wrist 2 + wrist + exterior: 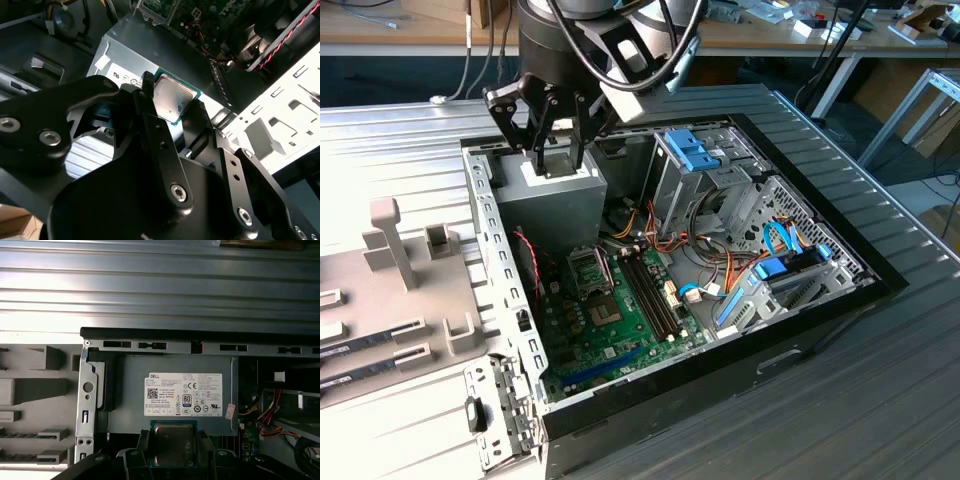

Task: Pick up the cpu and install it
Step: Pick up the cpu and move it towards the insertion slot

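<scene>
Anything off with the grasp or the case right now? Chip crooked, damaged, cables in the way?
Nothing stands out. The cpu sits square between the fingers of the pincer, its top clean, over the power supply. No damage or loose parts show in the case.

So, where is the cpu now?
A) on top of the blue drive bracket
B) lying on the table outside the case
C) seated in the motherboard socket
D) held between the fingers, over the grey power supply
D: in the first wrist view the cpu sits gripped between the two black fingers, with the labelled power supply behind it; the exterior view has the gripper above that box.
</scene>
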Tool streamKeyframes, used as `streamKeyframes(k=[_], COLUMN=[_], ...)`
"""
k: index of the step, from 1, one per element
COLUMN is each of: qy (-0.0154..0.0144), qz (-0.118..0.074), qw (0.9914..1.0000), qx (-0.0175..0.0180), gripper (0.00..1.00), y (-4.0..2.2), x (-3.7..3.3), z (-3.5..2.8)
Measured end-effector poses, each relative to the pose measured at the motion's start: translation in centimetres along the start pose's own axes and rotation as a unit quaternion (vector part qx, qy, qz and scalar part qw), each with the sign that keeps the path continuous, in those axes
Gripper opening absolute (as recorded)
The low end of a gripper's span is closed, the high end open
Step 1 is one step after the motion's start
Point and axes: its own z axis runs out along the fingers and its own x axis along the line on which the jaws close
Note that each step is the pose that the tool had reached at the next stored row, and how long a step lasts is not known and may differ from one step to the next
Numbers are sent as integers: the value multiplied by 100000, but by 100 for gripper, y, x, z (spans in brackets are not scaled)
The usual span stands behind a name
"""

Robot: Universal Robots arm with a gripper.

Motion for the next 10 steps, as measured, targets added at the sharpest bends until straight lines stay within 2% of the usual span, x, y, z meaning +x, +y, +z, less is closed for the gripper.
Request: streamKeyframes(k=[10], qy=[3], qz=[3], qw=[100000], qx=[4], gripper=[47], y=[-12], x=[-145], z=[28])
